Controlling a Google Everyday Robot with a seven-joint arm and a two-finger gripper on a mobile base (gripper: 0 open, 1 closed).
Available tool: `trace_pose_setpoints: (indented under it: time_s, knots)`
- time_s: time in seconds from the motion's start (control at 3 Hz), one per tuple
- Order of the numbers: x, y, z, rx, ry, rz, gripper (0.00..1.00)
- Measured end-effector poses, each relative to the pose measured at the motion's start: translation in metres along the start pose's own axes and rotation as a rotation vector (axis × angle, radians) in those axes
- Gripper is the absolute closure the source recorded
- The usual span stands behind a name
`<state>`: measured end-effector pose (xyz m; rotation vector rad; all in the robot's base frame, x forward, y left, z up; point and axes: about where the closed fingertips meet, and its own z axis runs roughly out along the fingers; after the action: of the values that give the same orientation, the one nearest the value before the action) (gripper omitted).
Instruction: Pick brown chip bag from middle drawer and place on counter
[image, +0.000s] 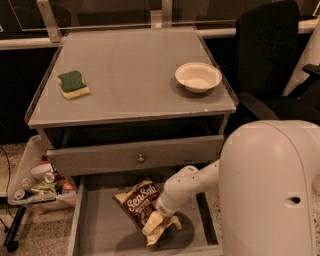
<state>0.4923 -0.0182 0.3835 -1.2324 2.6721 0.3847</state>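
The brown chip bag (137, 201) lies on the floor of the open middle drawer (97, 232), white "Sea Salt" script facing up. My gripper (158, 227) is down inside the drawer, at the bag's lower right end and touching it. My white arm (192, 186) reaches down to it from the right. The counter (130, 70) above is a flat grey top with a clear raised rim.
A white bowl (198, 76) sits at the counter's right and a green-and-yellow sponge (73, 84) at its left. The upper drawer front with a round knob (141, 158) overhangs the open drawer. A black chair (270, 55) stands right, a cluttered tray (37, 182) left.
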Motion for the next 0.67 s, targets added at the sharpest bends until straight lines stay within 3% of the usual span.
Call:
trace_pose_setpoints:
  time_s: [0.33, 0.67]
  knots:
    - [-0.0018, 0.0153, 0.0214, -0.046, 0.005, 0.002, 0.0]
    - [-0.0011, 0.016, 0.0225, -0.048, 0.006, 0.003, 0.19]
